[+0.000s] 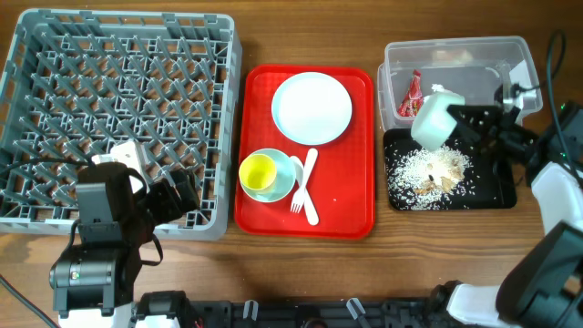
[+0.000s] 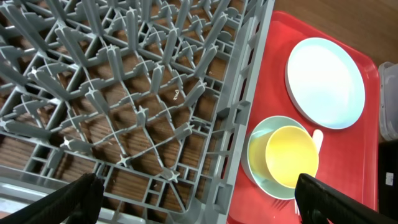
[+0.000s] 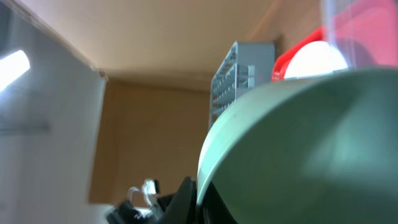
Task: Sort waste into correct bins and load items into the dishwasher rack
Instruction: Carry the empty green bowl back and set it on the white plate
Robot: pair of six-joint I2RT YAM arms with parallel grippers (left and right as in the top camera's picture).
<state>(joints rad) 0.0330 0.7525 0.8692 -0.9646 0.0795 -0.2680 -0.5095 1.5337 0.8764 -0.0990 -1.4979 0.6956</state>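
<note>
**A:** Overhead view first: what is the right gripper [image 1: 461, 117] doing?

**B:** Its jaws are clamped on the rim of a pale blue round bowl [image 1: 434, 120], tipped above the shallow black rectangular tray [image 1: 498, 196], where pale rice-like scraps [image 1: 428, 171] lie. I judge this is the emptying step.

**A:** And the left gripper [image 1: 168, 187]?

**B:** Spread wide and empty, over the large grey lattice dishwasher rack [image 1: 109, 73].

**A:** Next?

**B:** Probably level the bowl, then raise it toward the clear plastic bin.
</note>
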